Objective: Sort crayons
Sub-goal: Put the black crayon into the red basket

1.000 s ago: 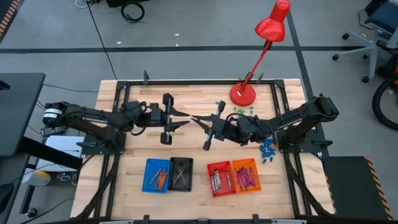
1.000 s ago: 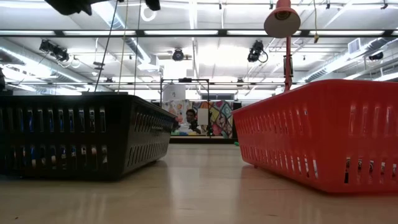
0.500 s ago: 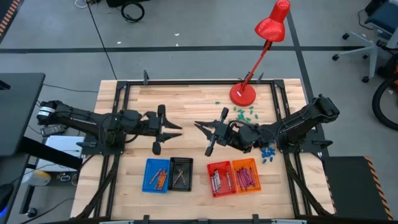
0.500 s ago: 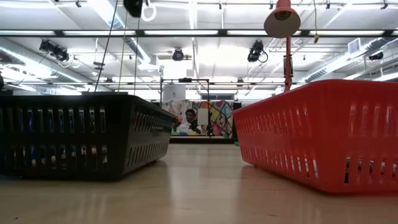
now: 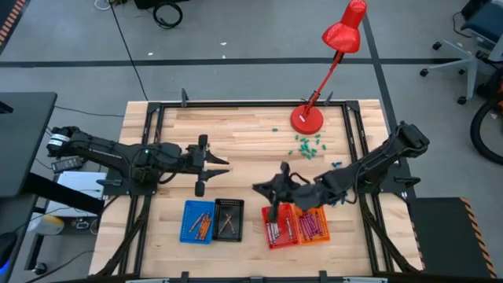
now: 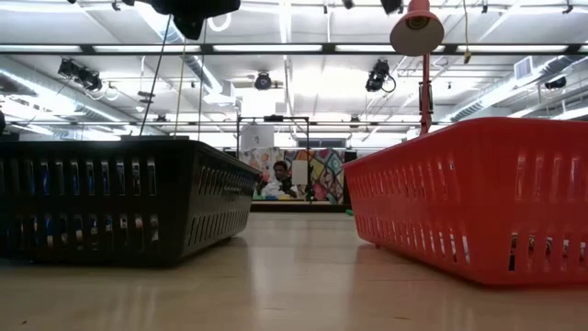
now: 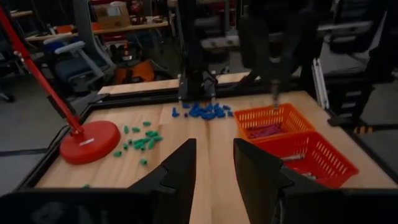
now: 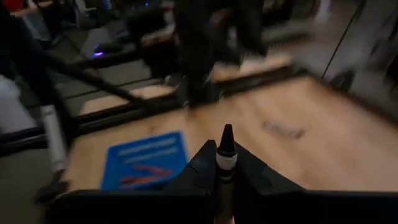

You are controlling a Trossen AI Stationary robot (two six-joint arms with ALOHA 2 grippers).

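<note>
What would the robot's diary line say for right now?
right gripper: shut on black crayon, above red basket | left gripper: open, empty, above table beyond black basket | step: drop pending

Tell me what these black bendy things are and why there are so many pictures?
They are two robot arms sorting crayons. One camera looks down from above, one sits at table height, and one rides on each wrist. On the wooden table stand four little baskets: blue, black, red and orange, plus a red lamp. The right end effector, above the red basket, pinches a crayon. The left end effector is open and holds nothing.
</note>
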